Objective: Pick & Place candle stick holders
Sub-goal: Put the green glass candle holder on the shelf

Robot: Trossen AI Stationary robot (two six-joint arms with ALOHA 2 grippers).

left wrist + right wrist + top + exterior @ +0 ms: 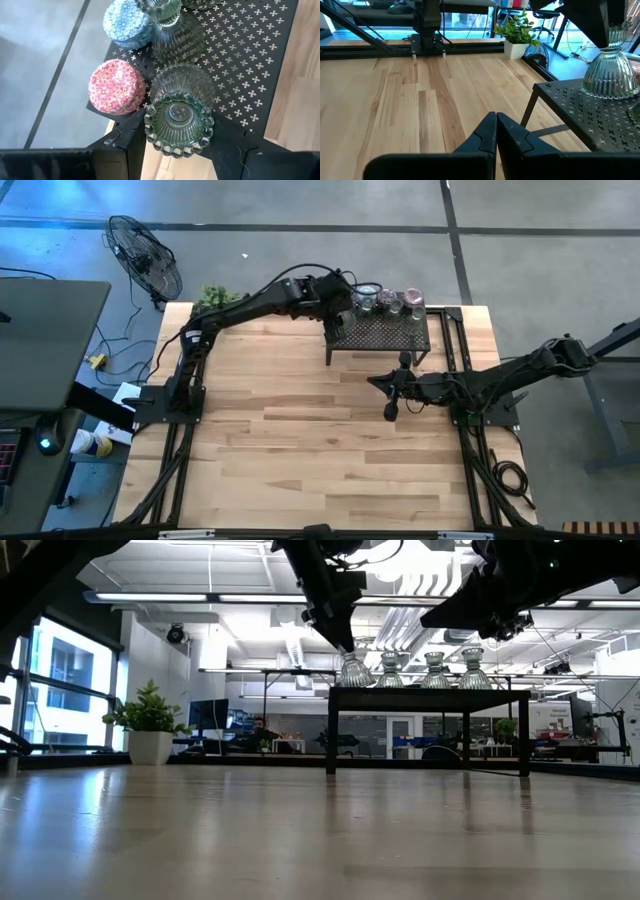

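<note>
Left wrist view shows left hand [177, 145] gripping clear holder [179, 117] on rack [250, 55]; right hand [496, 131] closed, empty.

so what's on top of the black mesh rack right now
On the black mesh rack stands a row of clear ribbed glass holders; the left gripper is at the end one. Pink and blue pieces sit beside.

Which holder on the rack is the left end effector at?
The left end effector is at the end clear holder of the row, nearest the plant.
</note>
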